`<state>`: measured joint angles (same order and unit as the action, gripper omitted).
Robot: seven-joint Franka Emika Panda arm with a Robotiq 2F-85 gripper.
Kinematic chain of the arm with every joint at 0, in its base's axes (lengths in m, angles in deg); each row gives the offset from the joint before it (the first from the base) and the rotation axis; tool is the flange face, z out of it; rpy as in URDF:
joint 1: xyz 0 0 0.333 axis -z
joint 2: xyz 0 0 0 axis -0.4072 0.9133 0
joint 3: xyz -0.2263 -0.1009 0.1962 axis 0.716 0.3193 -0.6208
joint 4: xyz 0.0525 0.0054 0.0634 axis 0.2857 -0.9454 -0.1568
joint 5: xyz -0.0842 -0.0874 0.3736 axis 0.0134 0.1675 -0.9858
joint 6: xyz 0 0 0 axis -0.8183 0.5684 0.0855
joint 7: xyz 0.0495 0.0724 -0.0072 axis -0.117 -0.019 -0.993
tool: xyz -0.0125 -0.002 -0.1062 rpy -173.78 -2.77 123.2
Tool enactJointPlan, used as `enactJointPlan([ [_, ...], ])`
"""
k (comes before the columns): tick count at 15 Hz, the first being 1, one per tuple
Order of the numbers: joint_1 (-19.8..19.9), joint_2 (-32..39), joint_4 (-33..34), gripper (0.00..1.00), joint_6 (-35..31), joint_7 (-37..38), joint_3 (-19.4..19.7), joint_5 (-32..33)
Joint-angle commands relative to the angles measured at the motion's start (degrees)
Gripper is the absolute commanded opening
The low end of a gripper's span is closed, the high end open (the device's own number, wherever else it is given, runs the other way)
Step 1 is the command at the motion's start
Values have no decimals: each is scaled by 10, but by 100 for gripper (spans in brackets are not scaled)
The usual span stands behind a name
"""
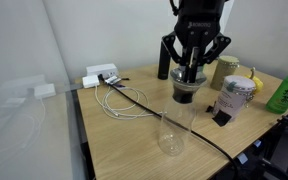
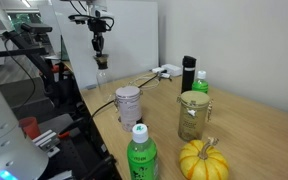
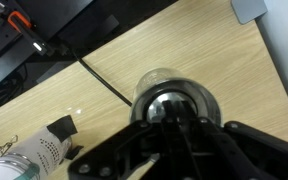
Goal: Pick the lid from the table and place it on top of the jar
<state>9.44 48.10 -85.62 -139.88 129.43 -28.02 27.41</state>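
Note:
My gripper [image 1: 187, 80] hangs above the table near one corner, shut on the lid [image 1: 185, 93], a small round piece with a dark rim and a shiny silvery centre. In the wrist view the lid [image 3: 170, 103] sits between my fingers [image 3: 171, 122]. Directly below it stands the jar [image 1: 172, 130], a clear glass cylinder, upright on the wooden table. Its rim [image 3: 156, 76] shows just beyond the lid in the wrist view. The lid is in the jar's mouth. In an exterior view the gripper [image 2: 99, 50] and the jar [image 2: 103, 80] are far off.
A printed white canister [image 1: 235, 97], a small black object [image 1: 221, 117], a gold-lidded glass jar [image 1: 225, 70], a yellow pumpkin [image 1: 252, 77] and a green bottle [image 1: 287, 92] stand beside the jar. White cables [image 1: 119, 98] and a power strip [image 1: 102, 75] lie on its other side.

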Motion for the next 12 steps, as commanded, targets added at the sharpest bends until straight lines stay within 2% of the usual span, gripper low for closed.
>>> enactJointPlan([
  [1,-2,2,0,44,-6,-9,0,4],
  [6,-1,-1,4,80,-9,-8,1,11],
  [9,0,-2,10,97,-11,-6,2,19],
  [12,3,-5,15,100,-19,-2,4,29],
])
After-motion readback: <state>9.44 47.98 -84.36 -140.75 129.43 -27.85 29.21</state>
